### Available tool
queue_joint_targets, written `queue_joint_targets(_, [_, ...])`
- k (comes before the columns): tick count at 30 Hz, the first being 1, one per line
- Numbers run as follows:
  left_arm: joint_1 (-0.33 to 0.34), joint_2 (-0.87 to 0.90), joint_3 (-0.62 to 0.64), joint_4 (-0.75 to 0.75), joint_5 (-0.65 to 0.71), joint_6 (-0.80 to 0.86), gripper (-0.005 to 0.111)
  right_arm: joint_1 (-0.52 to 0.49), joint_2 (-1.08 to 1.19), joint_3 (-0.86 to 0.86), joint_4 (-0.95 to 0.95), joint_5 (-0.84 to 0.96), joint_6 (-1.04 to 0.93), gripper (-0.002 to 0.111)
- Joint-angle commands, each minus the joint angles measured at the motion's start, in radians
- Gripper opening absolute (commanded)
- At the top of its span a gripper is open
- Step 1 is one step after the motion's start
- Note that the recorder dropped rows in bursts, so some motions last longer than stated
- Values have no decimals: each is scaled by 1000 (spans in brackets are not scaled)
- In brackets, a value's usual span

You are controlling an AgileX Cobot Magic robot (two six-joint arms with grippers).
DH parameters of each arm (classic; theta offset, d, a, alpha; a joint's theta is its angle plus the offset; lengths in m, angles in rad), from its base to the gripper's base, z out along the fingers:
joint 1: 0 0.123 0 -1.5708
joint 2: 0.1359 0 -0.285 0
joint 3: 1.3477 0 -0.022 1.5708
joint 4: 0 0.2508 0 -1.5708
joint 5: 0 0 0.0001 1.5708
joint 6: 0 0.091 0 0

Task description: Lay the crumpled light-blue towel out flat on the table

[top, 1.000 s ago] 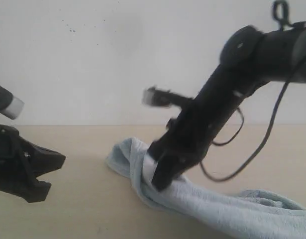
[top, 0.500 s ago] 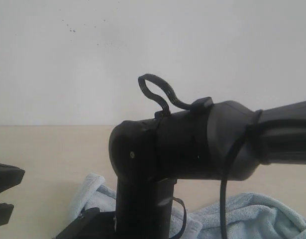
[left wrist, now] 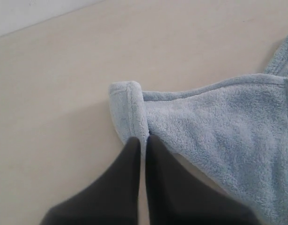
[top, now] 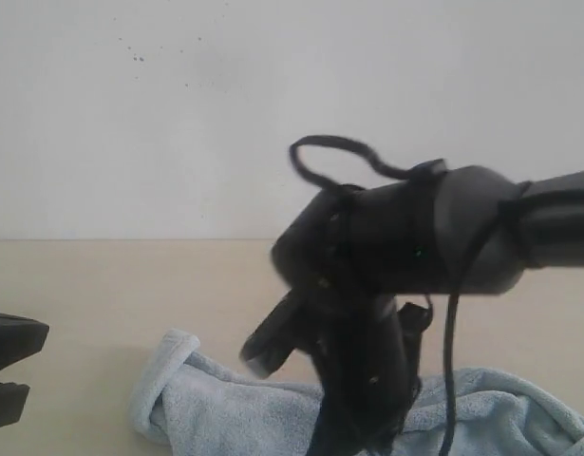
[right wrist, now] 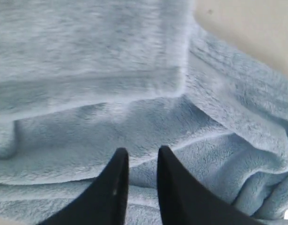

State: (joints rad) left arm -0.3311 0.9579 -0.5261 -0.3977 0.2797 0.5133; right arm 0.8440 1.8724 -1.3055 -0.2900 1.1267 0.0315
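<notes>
The light-blue towel (top: 235,408) lies crumpled in folds on the beige table (top: 102,285), one corner rolled over at its left end. In the right wrist view my right gripper (right wrist: 143,150) hovers just over the towel (right wrist: 111,93), jaws a little apart with only cloth folds showing in the gap. Its black arm (top: 405,247) hides the middle of the towel. My left gripper (left wrist: 144,139) is shut and empty, tips pointing at the rolled hem corner (left wrist: 127,103). In the exterior view the left gripper (top: 11,366) sits at the left edge, apart from the towel.
A white wall (top: 178,114) stands behind the table. Bare tabletop (left wrist: 50,93) stretches left of and behind the towel's rolled corner. A black cable (top: 453,342) hangs from the right arm over the towel.
My right gripper was shut on a towel fold; its jaws have since parted and the arm swung over the towel. The towel's left corner dropped to the table. The left gripper drew back leftward.
</notes>
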Motion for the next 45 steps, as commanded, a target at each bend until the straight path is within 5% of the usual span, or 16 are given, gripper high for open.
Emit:
queue_joint_targets(1, [-5, -5, 7, -9, -49, -8, 4, -295, -14, 0, 321, 5, -133, 20])
queue_joint_targets(2, [-5, 2, 14, -9, -67, -8, 4, -444, -14, 2, 589, 50, -273, 20])
queue_joint_targets(5, [-5, 41, 23, -29, -82, -8, 4, -685, -15, 34, 1164, 94, -707, 20])
queue_joint_targets(7, [-15, 74, 23, -40, -92, -8, 4, -735, -13, 67, 1172, 94, -749, 20])
queue_joint_targets(13, [-65, 127, 23, -50, -100, -8, 4, -697, 59, 122, 1150, 69, -833, 22])
queue_joint_targets(17, [-77, 131, 23, -50, -100, -8, 4, -675, 149, 122, 1147, 12, -865, 56])
queue_joint_targets(24, [-76, 131, 23, -63, -100, -8, 4, -673, 213, 122, 1239, -39, -898, 38])
queue_joint_targets(35, [-76, 131, 23, -63, -107, -8, 4, -561, 251, 114, 1305, -35, -994, 36])
queue_joint_targets(39, [-76, 131, 23, -63, -122, -8, 4, -502, 251, 81, 1307, 12, -1005, 3])
queue_joint_targets(45, [-74, 92, 23, -58, -189, -8, 4, -389, 187, 59, 1371, 80, -1003, 0])
